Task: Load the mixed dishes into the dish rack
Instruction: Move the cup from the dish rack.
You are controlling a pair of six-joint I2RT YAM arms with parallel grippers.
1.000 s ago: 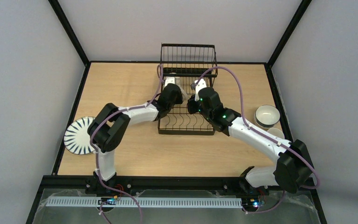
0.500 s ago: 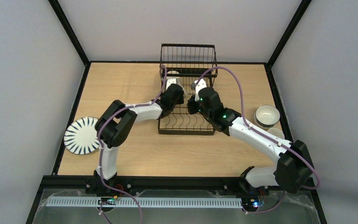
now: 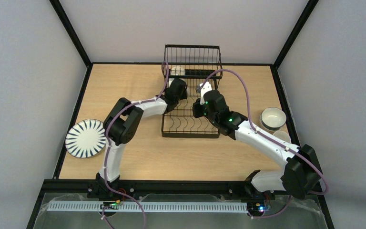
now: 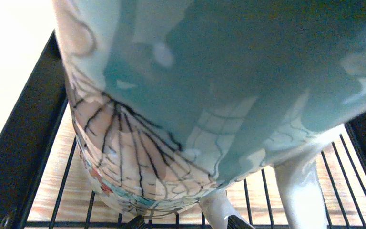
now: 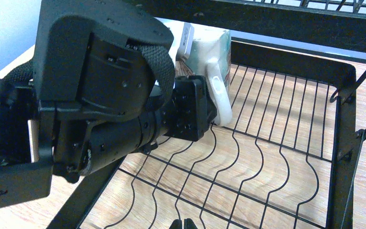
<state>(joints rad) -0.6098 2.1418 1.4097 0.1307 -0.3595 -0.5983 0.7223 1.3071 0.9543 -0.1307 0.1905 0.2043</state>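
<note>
While the left gripper point(image 3: 175, 83) stands spread to its widest at the back left of the dish rack's point(image 3: 190, 135) lower level, one pale teal mug point(image 4: 195, 95) stands upright just in front of it; contact cannot be told. The right gripper point(image 5: 182, 223) is pinched closed on nothing above the rack's wires. One striped plate point(image 3: 85, 138) lies on the surface point(image 3: 124, 86) at left, and several bowls point(image 3: 272, 118) at right.

Two arms stand on a black rail point(image 3: 186, 187). The left arm point(image 3: 145, 107) and right arm point(image 3: 262, 138) have white link shells and black joint housings. A purple cable point(image 3: 228, 71) runs up each from the rail. Green lights point(image 3: 228, 119) dot the right arm's outer housings, and a black woven strap point(image 5: 158, 64) wraps the left arm's wrist housing.
</note>
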